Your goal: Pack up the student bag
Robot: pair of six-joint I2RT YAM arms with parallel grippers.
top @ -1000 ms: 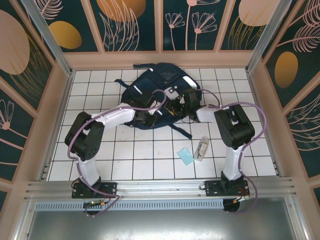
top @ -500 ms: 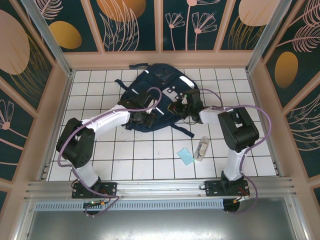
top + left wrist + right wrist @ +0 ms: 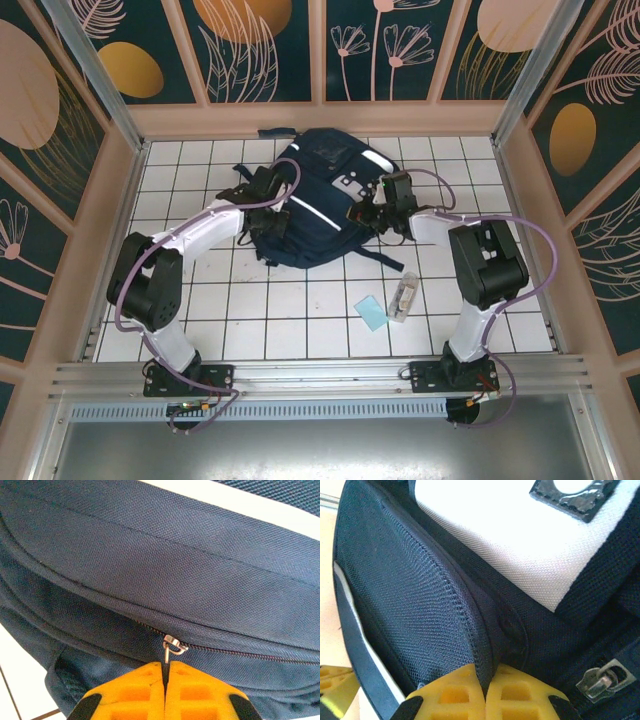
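Navy bag [image 3: 318, 205] from above, flat on the tiles [image 3: 300, 300] between the two grippers: left gripper [image 3: 268, 205] at one flank, right gripper [image 3: 368, 214] at the other. Toward the bases, well apart from both sets of jaws, a blue card [image 3: 371, 313] and a clear case [image 3: 403, 297], neither yet packed. Left wrist: jaws shut tight on the zip pull [image 3: 169, 649], with the zip [image 3: 240, 652] closed to their right. Right wrist: jaws shut on a fold of the bag's mesh [image 3: 430, 615], white patch [image 3: 520, 545] above them, another slider [image 3: 600, 682] just to the right. Barely begun, by the look of it: unzipping first, then loading, then closing up.
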